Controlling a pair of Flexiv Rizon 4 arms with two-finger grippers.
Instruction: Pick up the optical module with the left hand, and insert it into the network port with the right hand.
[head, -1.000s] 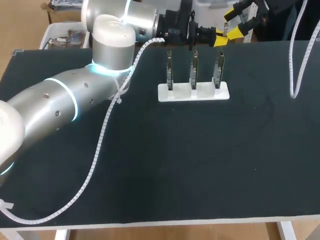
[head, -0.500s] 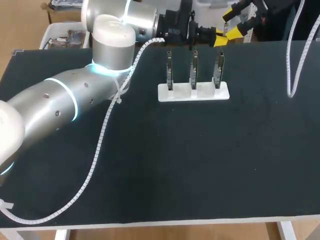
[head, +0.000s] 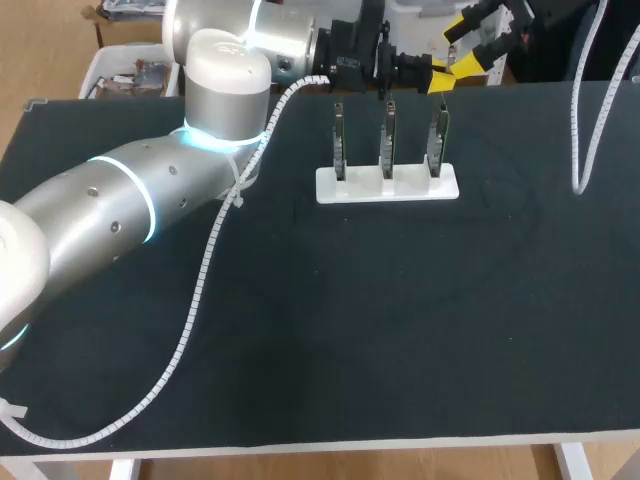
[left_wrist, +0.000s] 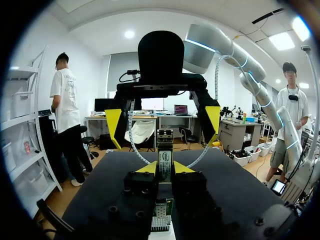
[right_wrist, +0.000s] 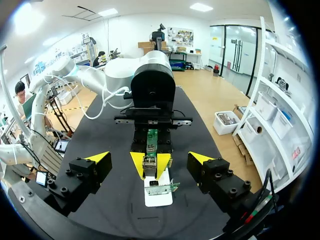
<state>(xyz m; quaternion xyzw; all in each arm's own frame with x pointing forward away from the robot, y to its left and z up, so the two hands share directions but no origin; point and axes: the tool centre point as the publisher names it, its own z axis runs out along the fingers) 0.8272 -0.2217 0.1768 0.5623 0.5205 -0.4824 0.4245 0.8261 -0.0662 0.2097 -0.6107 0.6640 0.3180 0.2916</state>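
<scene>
My left gripper (head: 440, 78) hangs at the table's far edge, above and behind the right-hand board. It is shut on the small metal optical module (left_wrist: 164, 160), which pokes out between its yellow tips. In the right wrist view the optical module (right_wrist: 149, 161) points straight at the camera. My right gripper (head: 470, 42) faces the left one from just beyond, open, its tips standing wide on either side of the module without touching it. A white holder (head: 388, 185) carries three upright network port boards (head: 386, 140).
A white spiral cable (head: 205, 265) trails from my left arm across the dark table to its front left corner. Another cable (head: 585, 140) hangs from my right arm over the far right of the table.
My right gripper has barely moved, and its cable has swung a little to the left. The left arm and the module have kept still.
</scene>
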